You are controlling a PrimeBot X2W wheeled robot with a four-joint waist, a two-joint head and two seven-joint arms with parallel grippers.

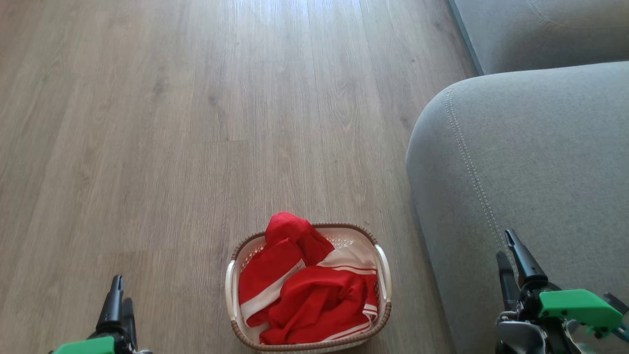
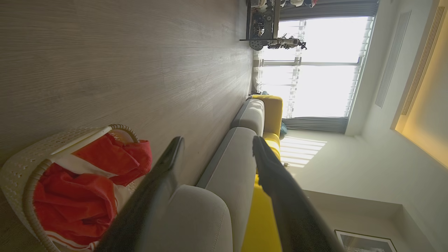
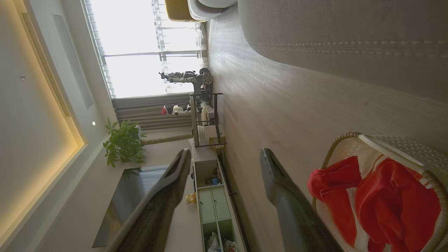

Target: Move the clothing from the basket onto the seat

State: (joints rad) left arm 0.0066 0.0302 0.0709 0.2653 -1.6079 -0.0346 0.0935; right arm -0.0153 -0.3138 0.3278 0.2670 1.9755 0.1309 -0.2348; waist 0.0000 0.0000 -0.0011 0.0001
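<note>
From the head camera, we look down on a wood floor (image 1: 172, 123). A small cream basket (image 1: 231, 285) sits on it, near and centre, heaped with red clothes (image 1: 304, 295) trimmed in white. One red fold spills over the far rim. The grey sofa (image 1: 530, 162), where the clothes are to go, stands close on the basket's right, with nothing on the part we can see. Our left gripper (image 1: 122, 290) hangs at near left and our right gripper (image 1: 504, 243) at near right, over the sofa cushion. Both are apart from the basket, so we judge nothing has been lifted yet.

From the left wrist camera, the room appears turned sideways. The left gripper (image 2: 217, 140) has its two dark fingers spread wide around nothing, with the full basket (image 2: 21, 164) beside them.

From the right wrist camera, the right gripper (image 3: 225, 152) is likewise spread and empty, with the clothes (image 3: 392, 189) near one finger. We judge the wide spread suits grabbing loose fabric.
</note>
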